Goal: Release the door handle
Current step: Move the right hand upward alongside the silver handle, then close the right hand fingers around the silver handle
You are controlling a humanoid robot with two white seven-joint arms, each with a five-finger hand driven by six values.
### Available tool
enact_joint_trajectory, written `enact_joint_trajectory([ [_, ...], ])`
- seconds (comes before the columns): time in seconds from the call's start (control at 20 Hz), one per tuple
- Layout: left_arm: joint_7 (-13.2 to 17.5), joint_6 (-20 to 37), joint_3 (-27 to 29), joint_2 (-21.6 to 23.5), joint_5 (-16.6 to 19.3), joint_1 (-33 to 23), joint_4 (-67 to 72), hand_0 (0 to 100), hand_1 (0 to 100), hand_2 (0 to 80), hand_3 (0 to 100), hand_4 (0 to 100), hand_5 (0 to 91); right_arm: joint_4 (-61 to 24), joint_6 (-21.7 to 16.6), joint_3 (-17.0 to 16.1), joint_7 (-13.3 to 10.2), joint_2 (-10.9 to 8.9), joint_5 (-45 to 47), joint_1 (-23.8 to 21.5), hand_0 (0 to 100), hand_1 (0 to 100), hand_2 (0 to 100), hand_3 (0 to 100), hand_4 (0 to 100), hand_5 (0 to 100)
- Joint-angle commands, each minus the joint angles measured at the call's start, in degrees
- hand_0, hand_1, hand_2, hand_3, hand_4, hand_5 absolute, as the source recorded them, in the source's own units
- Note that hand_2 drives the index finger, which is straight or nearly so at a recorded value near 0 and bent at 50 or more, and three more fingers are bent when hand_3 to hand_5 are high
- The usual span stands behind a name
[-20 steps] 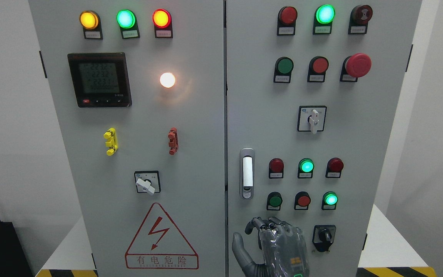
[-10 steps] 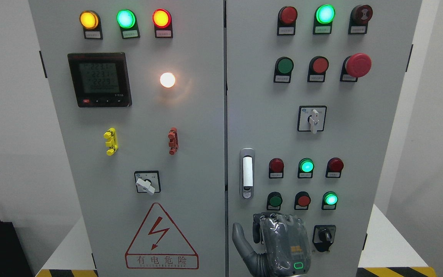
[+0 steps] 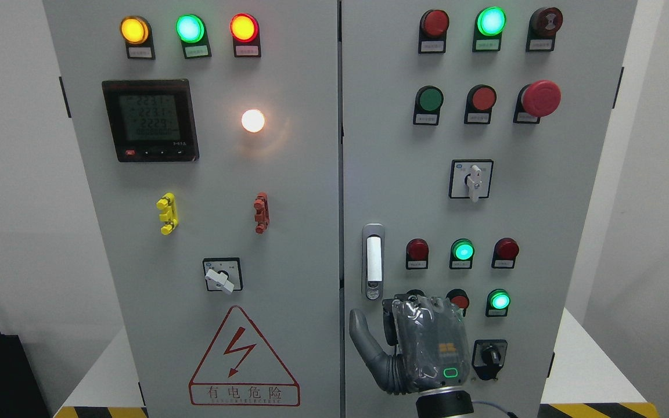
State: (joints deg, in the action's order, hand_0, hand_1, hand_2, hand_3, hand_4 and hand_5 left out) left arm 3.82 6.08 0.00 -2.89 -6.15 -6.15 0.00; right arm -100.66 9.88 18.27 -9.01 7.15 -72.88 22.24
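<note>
Right hand point(image 3: 424, 342) curled, below door handle point(image 3: 373, 261).

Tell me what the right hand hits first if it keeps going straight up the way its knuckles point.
Probably the two lower push buttons its knuckles already overlap; the right hand sits right of the door handle. Depth to the panel is unclear.

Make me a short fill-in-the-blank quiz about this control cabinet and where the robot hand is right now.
1. The robot hand sits just ____ the door handle, not touching it.
2. The door handle is mounted on the ____ cabinet door.
3. The warning triangle on the left door shows a red ____ symbol.
4. The top row on the left door has yellow, ____ and red lamps.

Missing words: below; right; lightning bolt; green
</note>
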Motion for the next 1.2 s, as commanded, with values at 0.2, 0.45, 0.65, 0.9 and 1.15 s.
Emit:
enact_joint_trajectory([
  [0.2,0.0,0.0,-0.8,0.1,0.0,0.0,1.1,12,39,0.0,0,0,0.0,1.6,0.8,-0.1,1.9,0.15,-0.4,3.2,44,3,100,100,100,96],
  [0.45,0.0,0.0,-0.8,0.0,0.0,0.0,1.1,12,39,0.0,0,0,0.0,2.5,1.5,-0.2,1.8,0.15,-0.8,3.9,44,9,100,100,100,96],
  [0.65,0.0,0.0,-0.8,0.0,0.0,0.0,1.1,12,39,0.0,0,0,0.0,2.6,1.5,-0.2,1.9,0.24,-0.9,4.7,44,12,100,100,100,96],
  [0.9,0.0,0.0,-0.8,0.0,0.0,0.0,1.1,12,39,0.0,0,0,0.0,3.1,2.1,-0.4,1.9,0.15,-0.9,4.8,44,17,100,100,100,96],
  [1.15,0.0,0.0,-0.8,0.0,0.0,0.0,1.1,12,39,0.0,0,0,0.0,3.2,2.2,-0.9,1.9,0.15,-0.9,5.0,46,17,100,100,100,96],
])
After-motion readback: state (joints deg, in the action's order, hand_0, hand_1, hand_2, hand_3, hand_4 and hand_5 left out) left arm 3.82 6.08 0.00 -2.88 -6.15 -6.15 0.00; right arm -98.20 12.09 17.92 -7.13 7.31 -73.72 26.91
